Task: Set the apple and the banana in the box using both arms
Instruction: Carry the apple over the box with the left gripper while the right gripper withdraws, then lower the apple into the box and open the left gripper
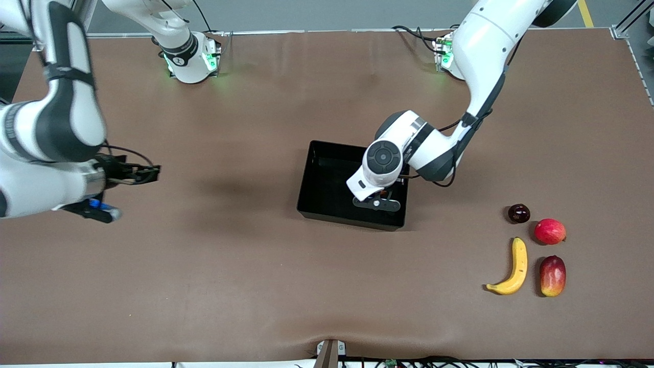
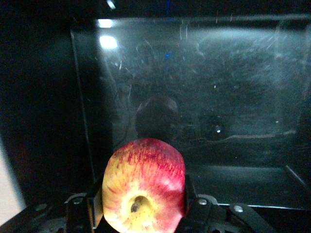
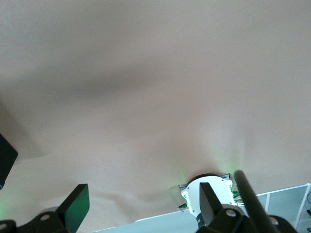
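My left gripper (image 1: 376, 203) is down inside the black box (image 1: 317, 168), at the end toward the left arm. It is shut on the red-and-yellow apple (image 2: 143, 184), which shows stem dimple up in the left wrist view, close above the glossy box floor (image 2: 218, 97). In the front view the apple is hidden under the wrist. The banana (image 1: 515, 268) lies on the table toward the left arm's end, nearer the front camera than the box. My right gripper (image 1: 150, 174) is open and empty at the right arm's end; its view shows only bare table between its fingers (image 3: 77, 204).
Beside the banana lie a red-and-yellow mango (image 1: 553, 275), a pinkish-red round fruit (image 1: 550, 231) and a small dark fruit (image 1: 518, 213). The right arm's base (image 3: 209, 194) shows in the right wrist view.
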Robot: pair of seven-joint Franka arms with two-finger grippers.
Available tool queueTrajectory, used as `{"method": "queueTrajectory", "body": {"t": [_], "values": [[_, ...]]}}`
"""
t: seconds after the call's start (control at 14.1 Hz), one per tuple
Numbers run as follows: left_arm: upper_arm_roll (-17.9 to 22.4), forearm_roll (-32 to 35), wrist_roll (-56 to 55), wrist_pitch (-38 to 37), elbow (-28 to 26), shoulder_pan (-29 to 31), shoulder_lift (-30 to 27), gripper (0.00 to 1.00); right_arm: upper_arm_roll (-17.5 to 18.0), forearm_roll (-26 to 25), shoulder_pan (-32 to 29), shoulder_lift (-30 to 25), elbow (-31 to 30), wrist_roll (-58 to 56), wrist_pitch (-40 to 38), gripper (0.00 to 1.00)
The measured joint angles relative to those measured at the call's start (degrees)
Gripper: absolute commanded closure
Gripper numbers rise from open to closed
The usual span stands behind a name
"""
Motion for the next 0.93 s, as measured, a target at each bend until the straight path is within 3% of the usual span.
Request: {"method": "queueTrajectory", "body": {"t": [0.21, 0.36, 0.5, 0.64, 0.93], "values": [[0.0, 0.0, -1.0, 0.2, -0.1, -1.0, 1.3, 0.97, 0.0, -0.4, -1.8, 0.0, 0.1, -0.1, 2.1, 0.00], [0.0, 0.0, -1.0, 0.2, -0.1, -1.1, 1.8, 0.55, 0.1, -0.4, -2.9, 0.0, 1.3, -0.4, 3.4, 0.00], [0.1, 0.0, -1.0, 0.5, -0.1, -1.1, 2.0, 0.00, 0.9, -0.4, -2.7, -0.2, 4.9, -0.4, 3.3, 0.00], [0.2, 0.0, -1.0, 0.7, 0.1, -1.0, 2.1, 0.00, 2.8, -0.4, -2.6, -0.7, 8.1, -0.4, 2.5, 0.00], [0.7, 0.2, -1.0, 0.5, 2.3, 0.1, 1.3, 0.00, 10.1, -0.5, -5.5, -3.4, 13.6, -0.3, -5.2, 0.00]]}}
